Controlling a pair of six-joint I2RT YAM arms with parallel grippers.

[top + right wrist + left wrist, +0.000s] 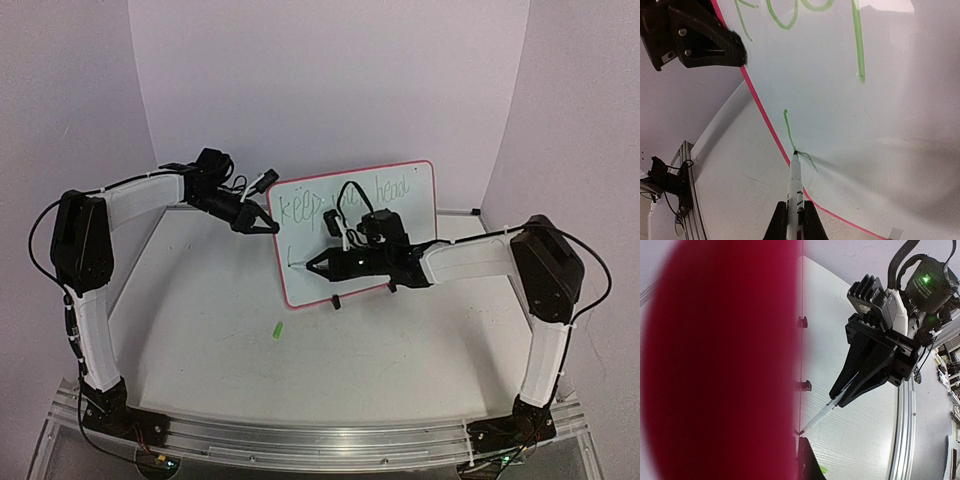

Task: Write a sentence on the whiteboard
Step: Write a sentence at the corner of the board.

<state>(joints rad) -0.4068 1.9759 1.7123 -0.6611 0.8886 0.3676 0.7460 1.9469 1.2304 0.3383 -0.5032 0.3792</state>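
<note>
The whiteboard stands upright on the table, with green writing along its top. My left gripper is shut on its left edge. In the left wrist view the rim is a red blur. My right gripper is shut on a white marker, whose tip touches the board's lower left. In the right wrist view the marker sits between my fingers, its tip at the end of a short green stroke. The left gripper's finger sits at the rim.
A green marker cap lies on the table in front of the board. Two black clip feet hold the board's bottom edge. Purple walls close in the back and sides. A metal rail runs along the near edge.
</note>
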